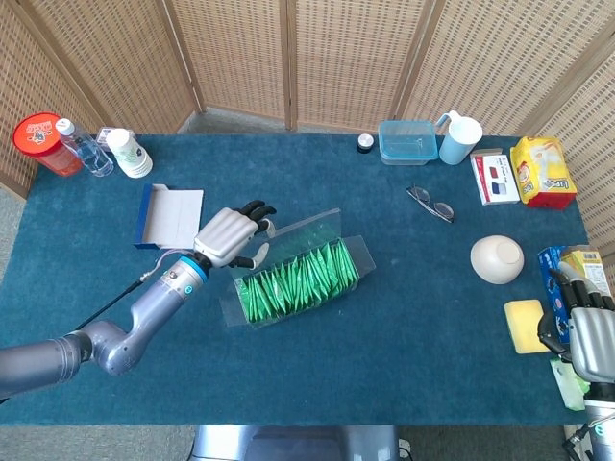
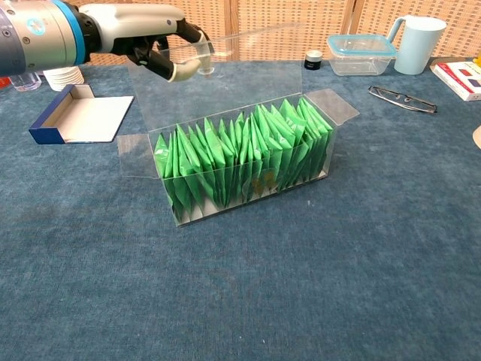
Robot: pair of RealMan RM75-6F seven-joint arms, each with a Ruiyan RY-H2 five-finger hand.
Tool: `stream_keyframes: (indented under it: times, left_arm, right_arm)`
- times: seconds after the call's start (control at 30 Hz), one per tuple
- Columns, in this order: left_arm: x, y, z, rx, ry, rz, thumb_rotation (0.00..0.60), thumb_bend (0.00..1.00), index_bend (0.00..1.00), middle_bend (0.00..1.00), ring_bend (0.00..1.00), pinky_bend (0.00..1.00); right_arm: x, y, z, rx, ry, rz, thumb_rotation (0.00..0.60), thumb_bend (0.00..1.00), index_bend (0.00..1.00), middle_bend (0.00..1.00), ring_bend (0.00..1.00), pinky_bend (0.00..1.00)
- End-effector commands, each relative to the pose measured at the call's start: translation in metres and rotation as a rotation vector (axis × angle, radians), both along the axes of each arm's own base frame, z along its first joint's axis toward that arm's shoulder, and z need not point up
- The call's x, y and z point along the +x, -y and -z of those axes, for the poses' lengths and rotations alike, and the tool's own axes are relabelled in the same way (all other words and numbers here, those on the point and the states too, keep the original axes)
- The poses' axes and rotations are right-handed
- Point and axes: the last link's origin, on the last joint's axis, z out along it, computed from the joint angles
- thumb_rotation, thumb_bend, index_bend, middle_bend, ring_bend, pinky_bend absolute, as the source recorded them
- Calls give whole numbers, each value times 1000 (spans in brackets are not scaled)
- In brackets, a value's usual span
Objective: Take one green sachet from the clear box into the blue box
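Note:
The clear box (image 1: 296,277) (image 2: 242,167) stands mid-table, packed with a row of upright green sachets (image 1: 288,280) (image 2: 237,154). Its lid is raised at the back. My left hand (image 1: 231,236) (image 2: 159,47) is at the lid's upper left corner and pinches that edge between thumb and fingers. The blue box (image 1: 171,214) (image 2: 74,114) lies open to the left of the clear box, with nothing showing inside. My right hand (image 1: 587,331) hangs at the table's right front corner, fingers apart and holding nothing; the chest view does not show it.
A red-lidded tub (image 1: 40,142), a bottle (image 1: 82,146) and stacked cups (image 1: 129,153) stand at the back left. At the back right are a clear food container (image 1: 407,141), a pale jug (image 1: 458,137) and glasses (image 1: 430,204). A white bowl (image 1: 497,258) and a yellow sponge (image 1: 525,326) lie near my right hand.

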Motion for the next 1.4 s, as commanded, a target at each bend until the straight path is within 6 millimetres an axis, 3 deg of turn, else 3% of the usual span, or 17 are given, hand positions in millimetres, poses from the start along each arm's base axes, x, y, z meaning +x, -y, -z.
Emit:
stream_keyframes:
  times: [0.03, 0.4, 0.87, 1.0, 1.33, 1.4]
  left_arm:
    - [-6, -3, -3, 22, -26, -7, 302, 546, 258, 133, 89, 378]
    - [-23, -13, -12, 83, -87, -43, 298, 546, 240, 112, 78, 378]
    - [-47, -20, -7, 103, -286, -79, 301, 546, 275, 77, 46, 378]
    - [-42, -18, -11, 107, -261, -80, 300, 545, 276, 77, 46, 378]
    - [-8, 5, -54, 177, -99, 50, 299, 545, 276, 77, 45, 370]
    - [-1, 12, -60, 168, -51, 70, 333, 544, 278, 77, 46, 367]
  right_arm:
    - [0, 1, 0, 0, 0, -2, 319, 717, 128, 144, 181, 289]
    - [0, 3, 1, 4, 1, -6, 317, 718, 127, 144, 181, 289]
    - [2, 1, 0, -2, 2, -9, 318, 718, 126, 144, 181, 289]
    - [2, 0, -1, -6, 2, -9, 318, 718, 126, 144, 181, 289]
    - [3, -2, -2, -13, 8, -16, 318, 717, 126, 144, 181, 289]
    - [3, -2, -2, -14, 9, -16, 319, 717, 126, 144, 181, 289]
